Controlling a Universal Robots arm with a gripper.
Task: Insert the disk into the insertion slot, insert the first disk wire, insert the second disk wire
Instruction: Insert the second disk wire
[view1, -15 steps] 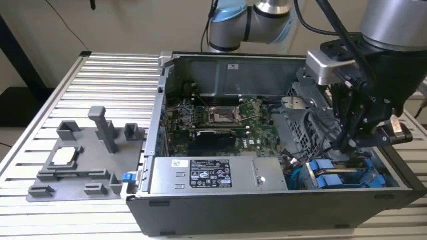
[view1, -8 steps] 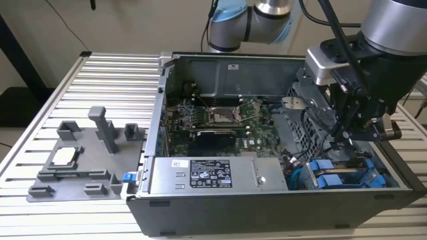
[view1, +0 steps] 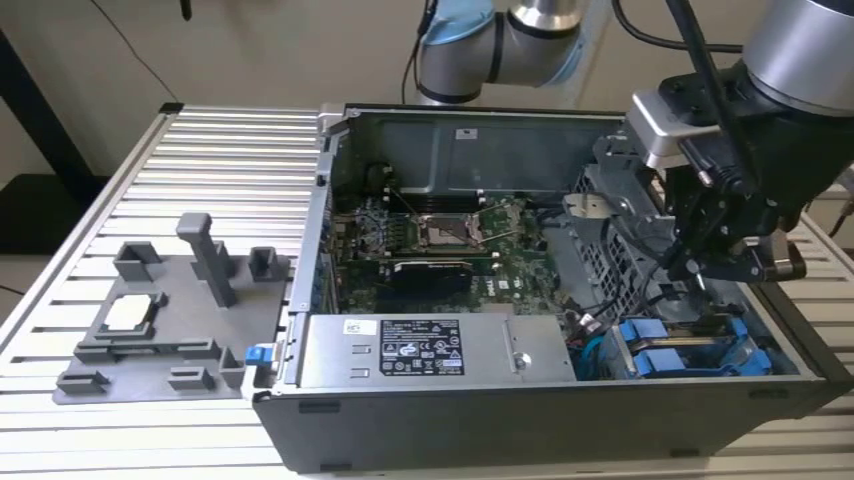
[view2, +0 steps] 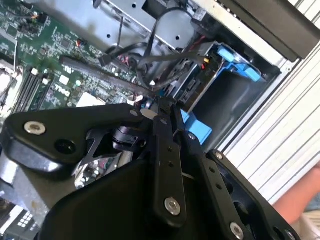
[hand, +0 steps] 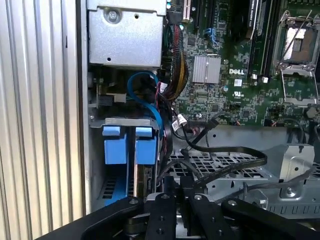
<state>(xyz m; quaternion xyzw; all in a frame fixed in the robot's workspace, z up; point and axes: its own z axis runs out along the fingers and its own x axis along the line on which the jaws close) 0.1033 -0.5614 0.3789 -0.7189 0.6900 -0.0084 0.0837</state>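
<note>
Closest to both wrist cameras, gripper hangs low inside open computer case, fingers nearly closed at the tips. Tips sit against black flat cables; can't tell if one is actually pinched, since the fingers hide the contact spot. Just beyond, disk sits in insertion slot of the grey drive cage. Its blue carrier end and a thin edge show; metal body and label are hidden inside. Second blue carrier just beside it. Can't make out whether any wire is plugged into the disk, cable tangle covers that end. Blue cable loops just past the carriers. Farther on, green motherboard with open CPU socket, partly cut off. In the exterior view the arm's body sits above the gripper tips. Power-supply box lies along the case's near wall, on the exterior view's left of the carriers. Farthest out, grey fixture tray on slatted surface, just beside the case.
</note>
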